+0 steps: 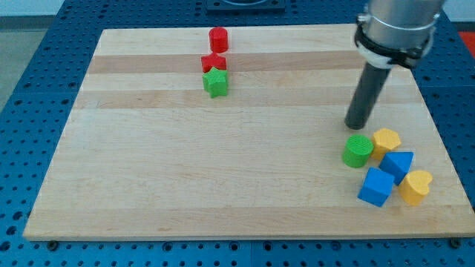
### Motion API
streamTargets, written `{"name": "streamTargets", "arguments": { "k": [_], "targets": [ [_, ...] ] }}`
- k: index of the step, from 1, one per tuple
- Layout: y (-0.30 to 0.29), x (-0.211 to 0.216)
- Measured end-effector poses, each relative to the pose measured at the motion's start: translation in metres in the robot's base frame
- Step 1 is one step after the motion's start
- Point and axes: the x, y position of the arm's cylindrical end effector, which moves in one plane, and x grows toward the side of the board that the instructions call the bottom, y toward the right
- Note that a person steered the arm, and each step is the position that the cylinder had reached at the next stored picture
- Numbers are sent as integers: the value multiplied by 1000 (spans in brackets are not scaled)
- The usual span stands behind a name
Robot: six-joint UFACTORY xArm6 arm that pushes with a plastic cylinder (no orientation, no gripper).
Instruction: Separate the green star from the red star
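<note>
The green star (216, 82) lies near the view's top, left of centre, on the wooden board (185, 170). The red star (213, 62) sits directly above it and touches it. My tip (355, 124) is far off at the view's right, just above the green cylinder (358, 150). It is well apart from both stars.
A red cylinder (218, 38) stands above the red star near the board's top edge. At the lower right lie a cluster: a yellow hexagon block (386, 140), a blue triangular block (398, 165), a blue cube (375, 186) and a yellow heart (415, 187).
</note>
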Motion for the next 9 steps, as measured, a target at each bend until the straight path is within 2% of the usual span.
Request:
{"name": "streamTargets", "arguments": {
  "k": [4,5,7,8,9],
  "targets": [
    [-196,-1],
    [-234,-12],
    [-274,-73],
    [-265,-98],
    [-226,-105]
  ]
}}
